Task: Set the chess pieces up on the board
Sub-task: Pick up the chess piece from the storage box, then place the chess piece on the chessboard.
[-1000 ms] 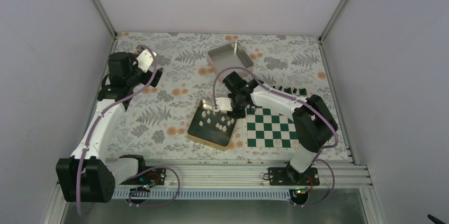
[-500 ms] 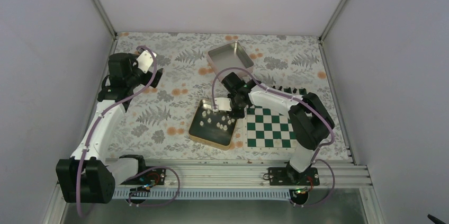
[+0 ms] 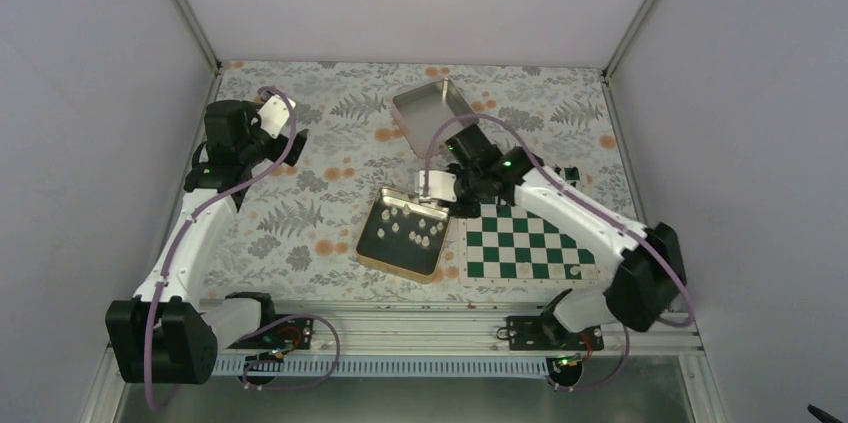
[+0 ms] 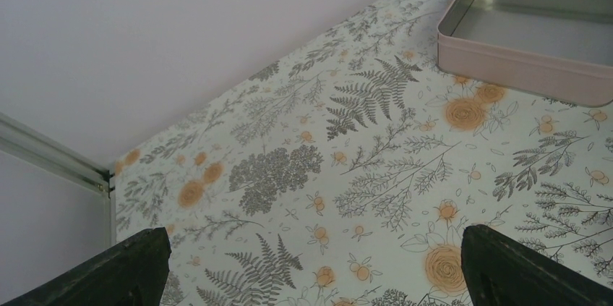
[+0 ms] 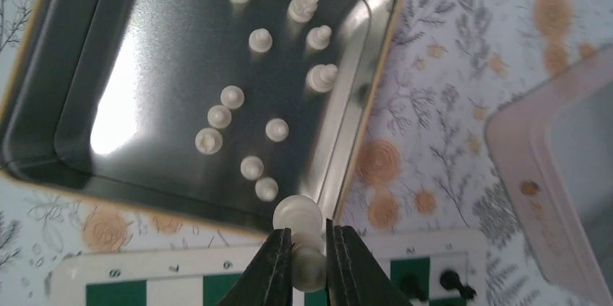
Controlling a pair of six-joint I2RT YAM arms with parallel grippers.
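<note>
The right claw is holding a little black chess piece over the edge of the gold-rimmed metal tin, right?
Not black: the right wrist view shows the right gripper pinching a small cream plastic chessman. It does hang over the gold-rimmed metal tin's edge.

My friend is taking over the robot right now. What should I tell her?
Left gripper: open, empty, far from the board.
Right gripper: shut on one white chess piece, held above the edge of the tin beside the board.
Done: some black pieces stand at the board's far edge.
Left: place this one, then the eleven or so white pieces in the tin.
</note>
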